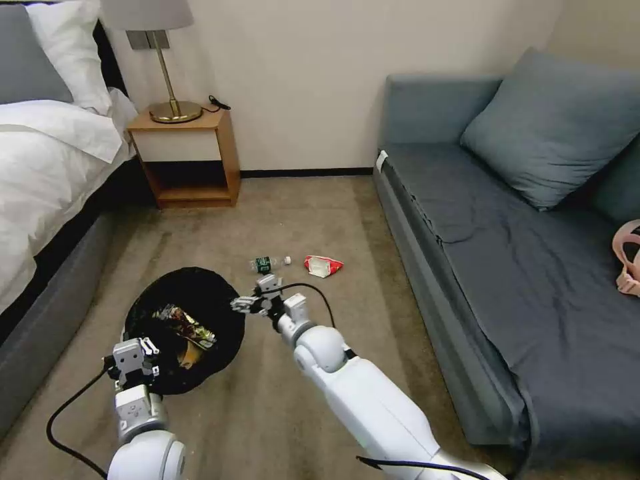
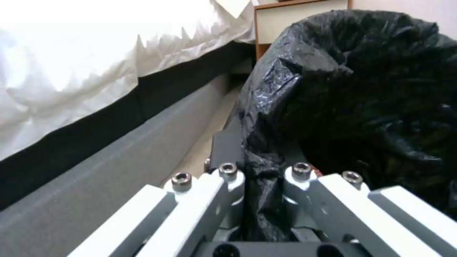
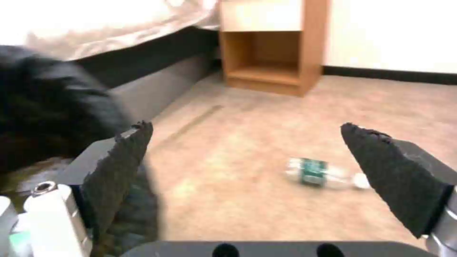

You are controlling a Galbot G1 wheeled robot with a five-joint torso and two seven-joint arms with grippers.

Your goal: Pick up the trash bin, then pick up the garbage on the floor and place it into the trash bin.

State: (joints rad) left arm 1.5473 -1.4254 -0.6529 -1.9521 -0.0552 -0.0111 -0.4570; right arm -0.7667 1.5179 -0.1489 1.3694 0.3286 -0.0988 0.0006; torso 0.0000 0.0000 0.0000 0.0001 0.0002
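1. the trash bin point(image 1: 183, 320), wrapped in a black bag, is held by the left gripper point(image 1: 133, 360), whose fingers are clamped on a fold of the rim, as seen in the left wrist view point(image 2: 259, 200).
2. a gold-brown wrapper point(image 1: 190, 327) and a brown scrap are seen already inside the bin.
3. the right gripper point(image 1: 250, 303) is moving quickly at the bin's right rim with its fingers spread wide and nothing between them.
4. the bottle point(image 1: 269, 264) and the red-white snack bag point(image 1: 323, 265) are left lying on the carpet point(image 1: 300, 220) just beyond the bin.
5. the bottle is judged the likely next pick; the spread pads point(image 3: 119, 167) would best be lowered to either side of its green label.
6. the bin is best kept level and near the litter, so that each carry is kept short.
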